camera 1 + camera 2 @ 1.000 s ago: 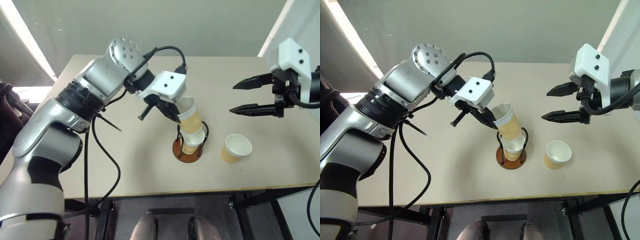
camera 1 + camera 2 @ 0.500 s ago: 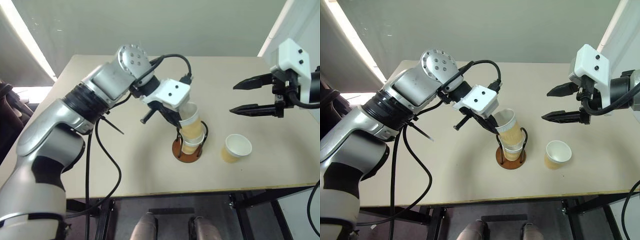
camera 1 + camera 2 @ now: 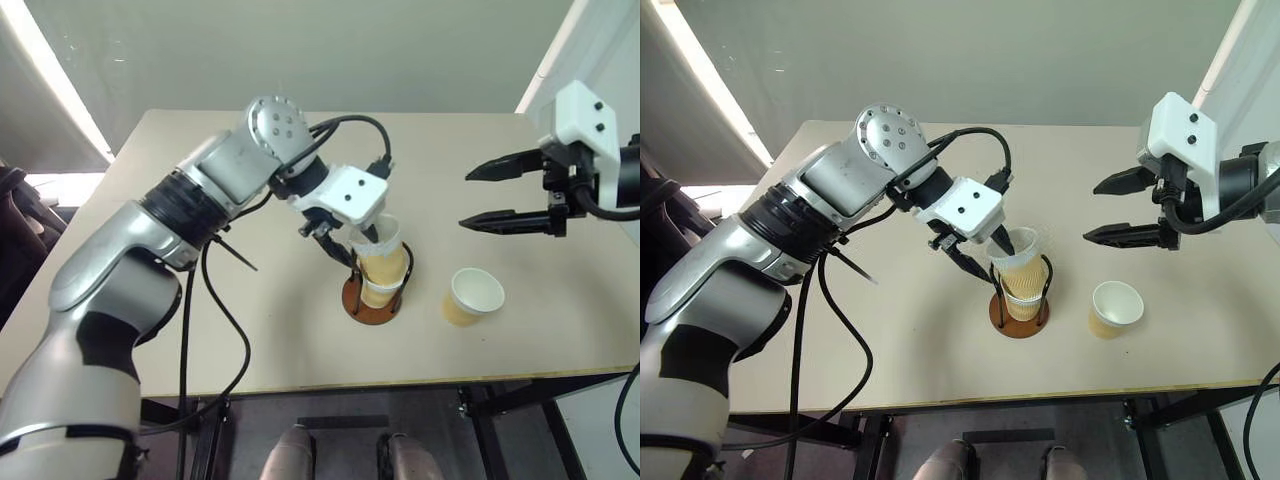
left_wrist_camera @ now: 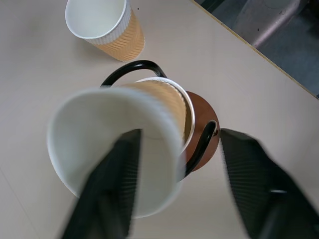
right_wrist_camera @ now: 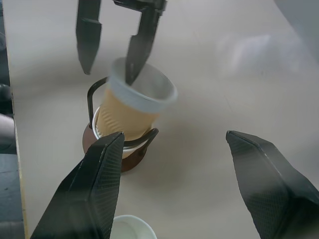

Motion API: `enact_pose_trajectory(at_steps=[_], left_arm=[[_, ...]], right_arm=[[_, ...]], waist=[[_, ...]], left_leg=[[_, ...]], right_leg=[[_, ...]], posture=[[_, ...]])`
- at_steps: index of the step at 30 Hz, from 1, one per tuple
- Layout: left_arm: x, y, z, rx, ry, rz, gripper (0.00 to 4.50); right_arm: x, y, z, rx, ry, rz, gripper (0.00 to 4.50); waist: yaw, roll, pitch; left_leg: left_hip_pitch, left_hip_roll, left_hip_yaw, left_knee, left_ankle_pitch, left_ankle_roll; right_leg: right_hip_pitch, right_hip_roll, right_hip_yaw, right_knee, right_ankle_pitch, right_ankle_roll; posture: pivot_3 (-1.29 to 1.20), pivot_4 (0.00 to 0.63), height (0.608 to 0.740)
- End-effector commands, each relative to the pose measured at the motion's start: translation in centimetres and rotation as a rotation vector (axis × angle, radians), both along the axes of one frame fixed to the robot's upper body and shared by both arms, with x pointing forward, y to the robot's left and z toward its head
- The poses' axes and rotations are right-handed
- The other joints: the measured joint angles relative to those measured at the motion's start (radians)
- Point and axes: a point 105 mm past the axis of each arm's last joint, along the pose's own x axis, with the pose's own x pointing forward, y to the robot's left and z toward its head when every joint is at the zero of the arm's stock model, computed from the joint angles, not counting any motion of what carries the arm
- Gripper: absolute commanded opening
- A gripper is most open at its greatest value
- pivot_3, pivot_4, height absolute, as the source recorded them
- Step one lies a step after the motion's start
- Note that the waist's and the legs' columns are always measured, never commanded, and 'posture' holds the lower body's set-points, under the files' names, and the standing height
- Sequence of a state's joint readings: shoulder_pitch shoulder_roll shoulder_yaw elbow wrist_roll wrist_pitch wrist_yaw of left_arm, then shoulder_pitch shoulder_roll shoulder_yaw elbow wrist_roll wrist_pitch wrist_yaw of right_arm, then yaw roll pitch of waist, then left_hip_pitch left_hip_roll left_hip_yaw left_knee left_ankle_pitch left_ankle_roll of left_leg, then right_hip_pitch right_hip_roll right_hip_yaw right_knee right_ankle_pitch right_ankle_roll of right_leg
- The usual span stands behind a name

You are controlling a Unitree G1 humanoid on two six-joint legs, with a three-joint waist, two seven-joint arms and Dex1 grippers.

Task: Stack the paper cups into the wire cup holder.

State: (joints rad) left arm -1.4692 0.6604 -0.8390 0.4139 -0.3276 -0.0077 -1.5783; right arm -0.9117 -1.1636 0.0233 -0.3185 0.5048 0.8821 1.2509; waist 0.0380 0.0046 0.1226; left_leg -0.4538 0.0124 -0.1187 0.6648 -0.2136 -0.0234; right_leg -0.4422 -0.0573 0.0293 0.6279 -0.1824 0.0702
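Currently the table (image 3: pixel 200 330) carries, nearest its front edge, a single loose paper cup (image 3: pixel 472 296), upright, mouth up, just to the right of the wire cup holder (image 3: pixel 372 298) and apart from it. The holder's reddish-brown disc base sits flat on the table, black wire hoops rising from it. One paper cup sits down inside the hoops; a second cup (image 3: pixel 1021 262) is nested into it, tilted toward the robot's left, its white rim standing above the hoop tops.

Left gripper (image 3: pixel 980 256) is right at that upper cup, reaching down from the left. Its fingers are spread: the left wrist view shows one finger (image 4: pixel 117 184) inside the cup's mouth against the white wall, the other finger well clear of the cup on the outer side, past the holder's hoop. So no pinch on the cup wall; jaws parted, not clamping.

Further back and to the right, the right gripper (image 3: pixel 490 195) hangs above the table, well apart from cups and holder, pointing toward them. Its two fingers are spread wide, nothing between them.
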Motion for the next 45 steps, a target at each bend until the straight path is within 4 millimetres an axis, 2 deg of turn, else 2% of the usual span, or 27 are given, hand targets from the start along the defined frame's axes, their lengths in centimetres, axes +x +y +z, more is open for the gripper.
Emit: enact_pose_trajectory(at_steps=[1,2,9,12,16,20,24,29,31,38,42,45], left_arm=[[-0.6,-0.1,1.7,-0.037,0.002,-0.027,4.21],[-0.5,-0.2,1.9,-0.049,0.005,-0.022,4.48],[-0.9,-0.5,2.1,-0.075,0.035,-0.020,4.48],[-1.1,-0.9,3.0,-0.137,0.085,-0.004,4.48],[-0.5,-0.3,4.9,-0.255,0.106,0.066,4.48],[-1.0,1.3,6.3,-0.333,0.166,0.118,4.48],[-1.2,3.7,6.3,-0.366,0.167,0.210,4.48],[-1.7,4.8,6.3,-0.407,0.174,0.275,4.48],[-1.8,5.0,6.3,-0.422,0.179,0.293,4.48],[-2.1,5.4,6.2,-0.452,0.190,0.323,4.48],[-2.3,5.8,6.0,-0.453,0.190,0.348,4.48],[-2.3,6.4,5.9,-0.455,0.188,0.383,4.48]], right_arm=[[-0.2,-0.4,0.6,-0.022,-0.036,-0.015,3.38],[-0.1,-0.4,0.6,-0.022,-0.037,-0.016,3.38],[0.1,-0.4,0.6,-0.021,-0.041,-0.016,3.38],[0.2,-0.7,0.4,-0.031,-0.033,-0.031,3.38],[0.7,-2.5,-2.2,-0.164,-0.017,-0.095,3.38],[0.4,-2.7,-3.3,-0.205,0.007,-0.083,3.38],[-1.2,-2.4,-5.2,-0.277,0.082,-0.022,3.38],[-3.5,-1.3,-6.8,-0.297,0.170,0.060,3.38],[-3.8,-1.3,-7.6,-0.312,0.186,0.069,3.38],[-2.5,-2.4,-10.3,-0.409,0.167,0.046,3.38],[-1.3,-3.6,-11.5,-0.475,0.149,0.024,3.38],[-0.8,-3.7,-12.1,-0.493,0.153,0.040,3.38]], waist=[[0.000,0.000,0.000],[0.000,0.000,0.000],[0.000,0.000,0.000],[0.001,0.000,0.000],[0.006,0.000,0.000],[0.003,0.003,-0.001],[-0.001,0.003,-0.001],[0.004,0.003,-0.001],[0.008,0.003,-0.001],[0.004,0.003,-0.001],[-0.001,0.003,-0.001],[-0.003,0.003,-0.001]], left_leg=[[0.000,0.000,0.000,0.000,0.000,0.000],[0.000,0.000,0.000,0.000,0.000,0.000],[0.000,0.000,0.000,0.000,0.000,0.000],[0.000,0.000,0.000,0.000,0.000,0.000],[0.000,0.000,-0.001,0.001,0.000,0.000],[0.000,0.000,0.001,0.001,-0.001,0.000],[0.001,0.001,0.003,0.000,-0.001,0.000],[0.001,0.000,0.003,0.001,0.000,0.000],[0.001,0.000,0.002,0.002,0.000,0.000],[0.004,0.001,0.003,0.002,-0.001,0.000],[0.005,0.001,0.003,0.002,-0.001,0.001],[0.005,0.001,0.003,0.002,-0.001,0.001]], right_leg=[[0.000,0.000,0.000,0.000,0.000,0.000],[0.000,0.000,0.000,0.000,0.000,0.000],[0.000,0.000,0.000,0.000,0.000,0.000],[0.000,0.000,0.000,0.000,0.000,0.000],[0.000,0.000,0.000,0.000,0.000,0.001],[0.000,0.000,0.000,0.000,0.000,0.002],[0.000,0.001,0.000,0.000,0.000,0.002],[0.000,0.001,0.001,0.000,-0.001,0.002],[0.001,0.001,0.001,0.000,-0.001,0.002],[0.003,0.000,0.001,0.001,-0.001,0.001],[0.003,0.000,0.001,0.002,0.000,0.001],[0.003,0.000,0.001,0.001,0.000,0.002]], posture=[[0.00,0.150,0.740],[0.00,0.150,0.740],[0.00,0.150,0.740],[0.00,0.150,0.740],[0.00,0.150,0.740],[0.00,0.150,0.740],[0.00,0.150,0.740],[0.00,0.150,0.740],[0.00,0.150,0.740],[0.00,0.150,0.740],[0.00,0.150,0.740],[0.00,0.150,0.740]])
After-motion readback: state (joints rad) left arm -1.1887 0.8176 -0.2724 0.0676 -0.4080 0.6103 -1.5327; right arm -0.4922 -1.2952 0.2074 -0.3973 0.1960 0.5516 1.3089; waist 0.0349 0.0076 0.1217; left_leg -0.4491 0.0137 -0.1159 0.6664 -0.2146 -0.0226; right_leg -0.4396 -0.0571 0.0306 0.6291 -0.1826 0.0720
